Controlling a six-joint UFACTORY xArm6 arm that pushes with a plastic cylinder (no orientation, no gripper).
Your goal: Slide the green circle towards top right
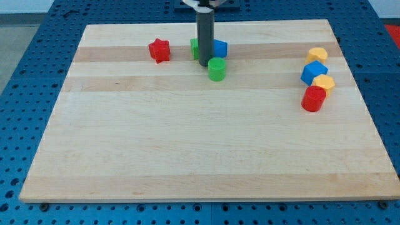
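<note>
The green circle (217,69) sits far on the board (187,156), a little right of centre, and my tip (205,63) rests just at its far-left side, touching or nearly so. There are no fingers here, only a bare rod, so nothing is held. The circle looks like a small, light, stiff cylinder that should slide easily on the smooth wood, but its round wall may let it roll off a push that is off-centre; I judge the best contact is its near-left side, so the push runs toward the far right. Just behind the rod sit a green block (195,47) and a blue block (220,47), with a red star (159,50) farther left. To the right the board lies open until the cluster near the right edge: yellow block (317,54), blue cube (314,72), second yellow block (324,82), red block (314,99). The far edge is close.
</note>
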